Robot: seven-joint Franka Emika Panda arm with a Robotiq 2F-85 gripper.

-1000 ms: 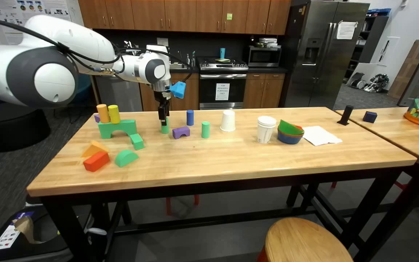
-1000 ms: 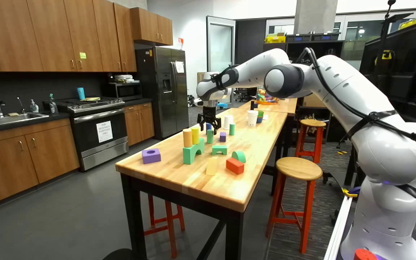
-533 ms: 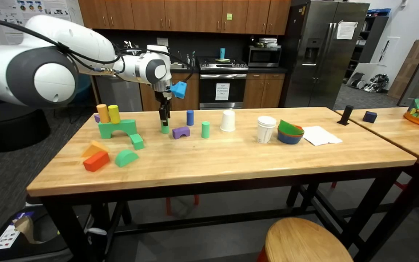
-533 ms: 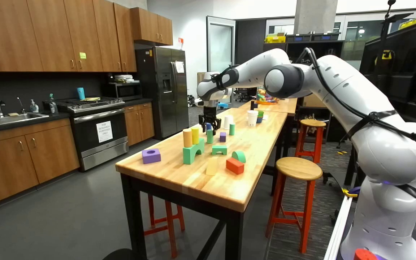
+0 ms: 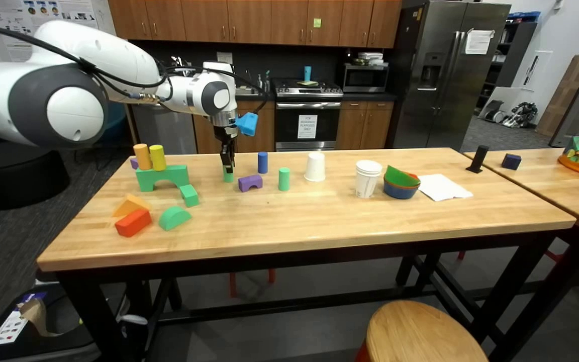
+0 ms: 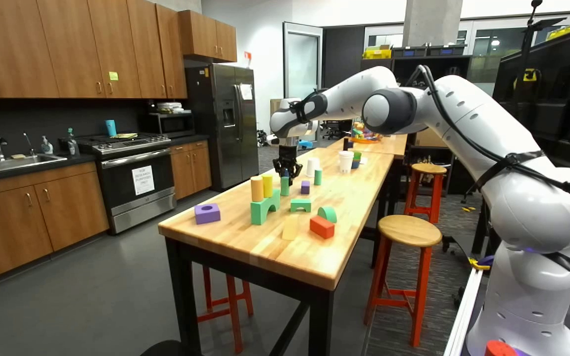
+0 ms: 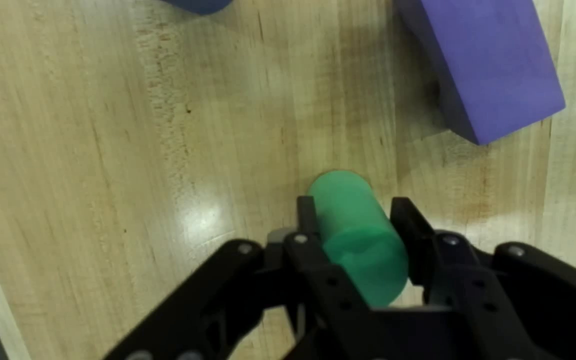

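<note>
In the wrist view my gripper (image 7: 352,207) is shut on a green cylinder (image 7: 368,250), its black fingers on either side of the block. The cylinder stands upright on the wooden table, and in an exterior view its lower part (image 5: 228,177) shows beneath the fingers. Close by lies a purple arch block (image 7: 498,60), apart from the gripper. The edge of a blue cylinder (image 7: 198,4) shows at the top of the wrist view; it stands behind the arch in an exterior view. Another green cylinder (image 5: 283,179) is upright beyond the purple arch.
A green bridge block (image 5: 163,177) carries orange (image 5: 142,157) and yellow (image 5: 158,158) cylinders. Nearer the table end are a red block (image 5: 133,223), a green half-round (image 5: 174,218) and a purple block with a hole (image 6: 207,213). White cups (image 5: 368,178) and stacked bowls (image 5: 400,184) stand farther along.
The gripper's fingers have drawn together onto the green cylinder, which has shifted slightly between them. The arm has sunk a little and is otherwise nearly still; the other blocks have not moved.
</note>
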